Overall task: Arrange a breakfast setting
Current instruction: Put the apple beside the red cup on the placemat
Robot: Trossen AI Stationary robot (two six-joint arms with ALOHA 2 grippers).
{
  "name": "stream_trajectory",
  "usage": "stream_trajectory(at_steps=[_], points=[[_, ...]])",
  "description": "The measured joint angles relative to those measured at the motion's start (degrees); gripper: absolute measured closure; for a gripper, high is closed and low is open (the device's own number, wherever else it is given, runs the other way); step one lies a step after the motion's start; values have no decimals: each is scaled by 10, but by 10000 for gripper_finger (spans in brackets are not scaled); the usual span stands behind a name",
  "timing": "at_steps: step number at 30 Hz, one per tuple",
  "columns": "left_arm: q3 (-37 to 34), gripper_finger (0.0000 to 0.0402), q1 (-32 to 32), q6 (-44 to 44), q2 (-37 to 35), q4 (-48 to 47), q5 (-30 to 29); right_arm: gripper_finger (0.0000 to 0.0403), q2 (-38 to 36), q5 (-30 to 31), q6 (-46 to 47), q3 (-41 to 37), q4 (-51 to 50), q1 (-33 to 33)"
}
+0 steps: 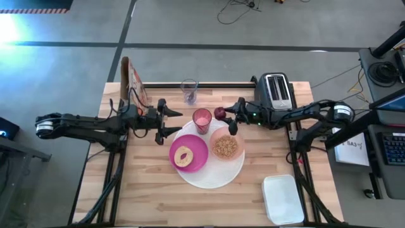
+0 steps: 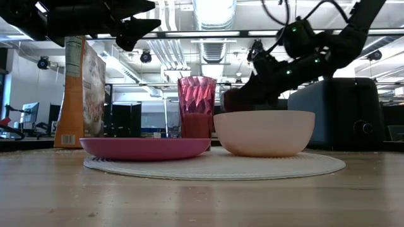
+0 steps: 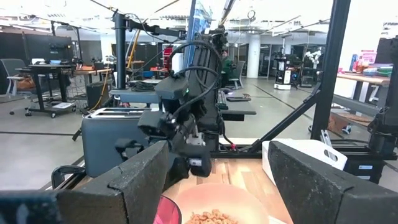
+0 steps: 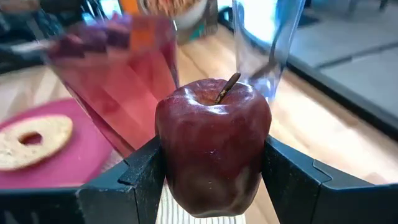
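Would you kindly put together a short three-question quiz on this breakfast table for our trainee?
1. True or false: the right gripper holds the apple.
2. What lies on the magenta plate: A bagel, B spoon, C toast?
3. What fills the pale pink bowl?

Key: 1 true. 2 A. 3 cereal; the bowl sits on the white placemat beside the pink tumbler, and the left gripper hangs open nearby.

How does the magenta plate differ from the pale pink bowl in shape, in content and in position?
The magenta plate is flat and shallow; the pale pink bowl is deep. The plate carries a bagel; the bowl holds cereal. The plate lies nearer the left arm. Both rest on the big white placemat.
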Motion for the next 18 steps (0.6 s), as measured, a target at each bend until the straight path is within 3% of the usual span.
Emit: stream_trajectory(at_steps=[18], points=[[0, 141, 0, 15, 0, 0, 0, 186, 37, -1, 7, 114, -264, -1]])
